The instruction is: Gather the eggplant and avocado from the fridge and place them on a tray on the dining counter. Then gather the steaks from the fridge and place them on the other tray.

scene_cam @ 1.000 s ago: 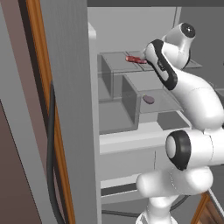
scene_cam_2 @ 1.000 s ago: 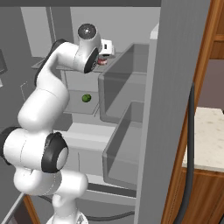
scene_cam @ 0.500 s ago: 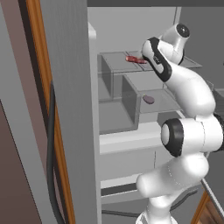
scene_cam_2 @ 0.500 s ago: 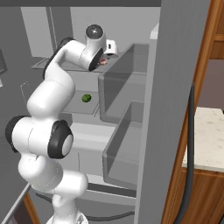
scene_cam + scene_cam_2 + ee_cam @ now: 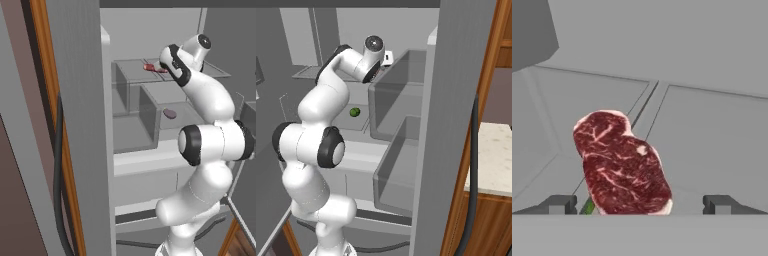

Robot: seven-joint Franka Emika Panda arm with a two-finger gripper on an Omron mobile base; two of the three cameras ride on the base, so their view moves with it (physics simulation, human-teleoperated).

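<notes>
A dark red marbled steak (image 5: 623,167) lies flat on an upper shelf of the open fridge (image 5: 80,100). My gripper (image 5: 639,204) hangs just over it, open, with one fingertip (image 5: 559,204) on each side of the near end of the meat and nothing gripped. In the left base view the steak (image 5: 154,68) shows beside my hand on the top shelf. The small purple eggplant (image 5: 170,114) rests on the shelf below. In the right base view the green avocado (image 5: 355,112) sits on that lower shelf, behind my arm.
Clear door bins (image 5: 401,165) jut out on the open fridge door to my right. Clear door bins also jut out on the open fridge door to the left. A wooden cabinet with a pale stone top (image 5: 491,160) lies beyond the right door.
My arm has stretched further into the fridge along the top shelf, bringing the hand closer over the steak. The jaws stayed open. The food has not moved.
</notes>
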